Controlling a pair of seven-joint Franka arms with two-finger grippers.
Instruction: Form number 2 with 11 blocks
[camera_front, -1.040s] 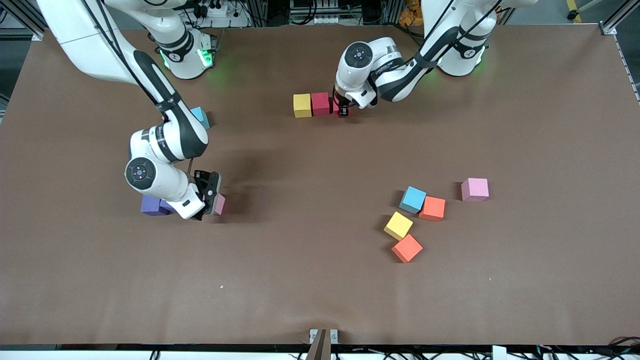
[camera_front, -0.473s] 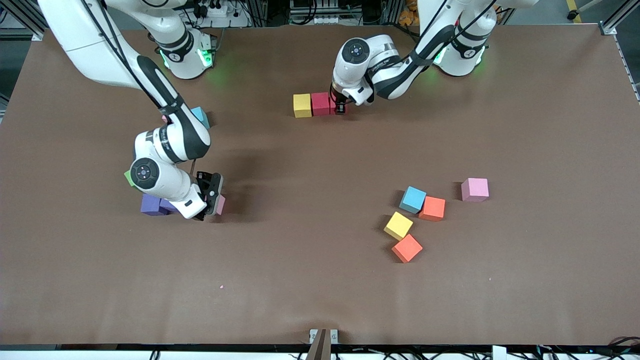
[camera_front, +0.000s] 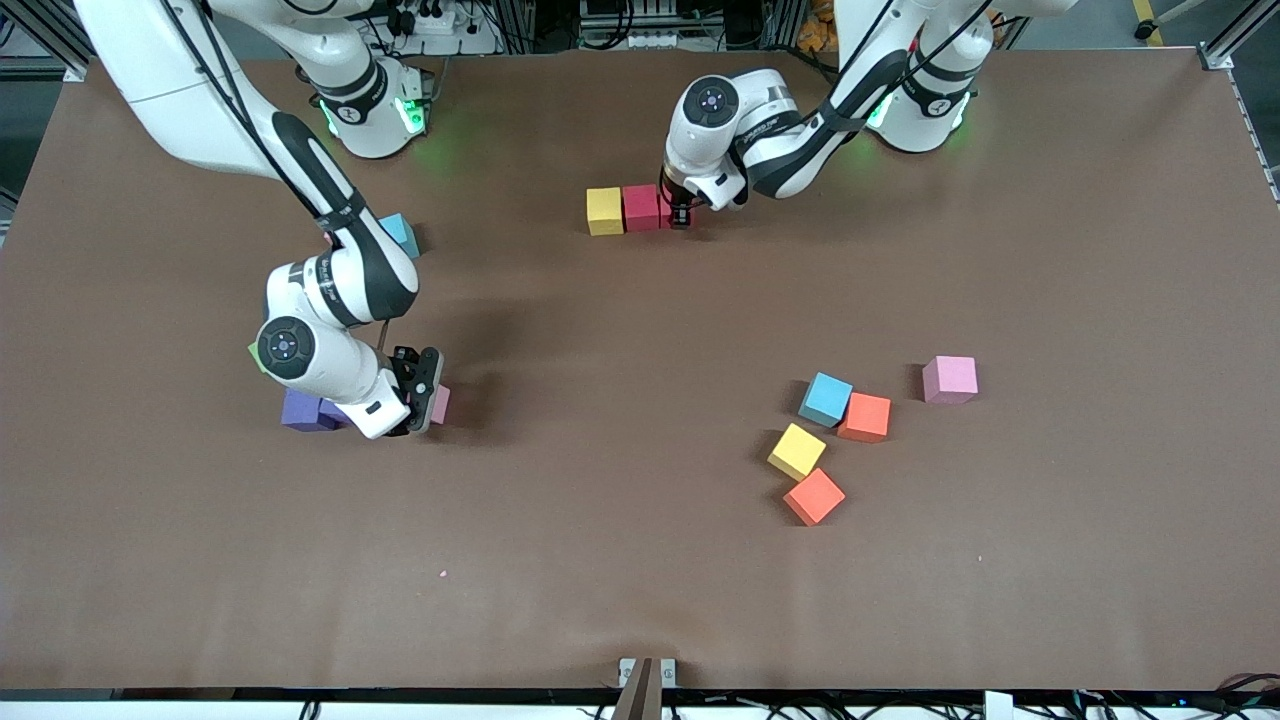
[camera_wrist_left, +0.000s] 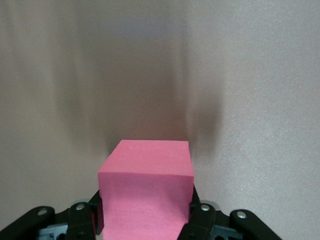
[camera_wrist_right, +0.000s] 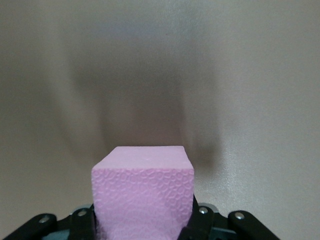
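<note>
A yellow block (camera_front: 605, 211) and a red block (camera_front: 641, 207) sit side by side near the robots' bases. My left gripper (camera_front: 682, 215) is at the red block's free end, shut on a bright pink block (camera_wrist_left: 145, 182) low at the table. In the left wrist view that cube fills the space between the fingers of the left gripper (camera_wrist_left: 145, 222). Toward the right arm's end, my right gripper (camera_front: 424, 398) is shut on a pale pink block (camera_front: 440, 404). The right wrist view shows the pale pink block (camera_wrist_right: 143, 182) squeezed in the right gripper (camera_wrist_right: 143, 222).
Purple blocks (camera_front: 304, 410) lie beside the right gripper, and a green block (camera_front: 254, 353) peeks out from under the arm. A light blue block (camera_front: 402, 233) lies nearer the bases. Loose light blue (camera_front: 826, 398), orange (camera_front: 865, 417), yellow (camera_front: 797, 451), orange (camera_front: 814, 496) and pink (camera_front: 950, 379) blocks lie toward the left arm's end.
The right gripper's fingers have closed in on the pale pink block. The left gripper has slid the bright pink block a little toward the red block.
</note>
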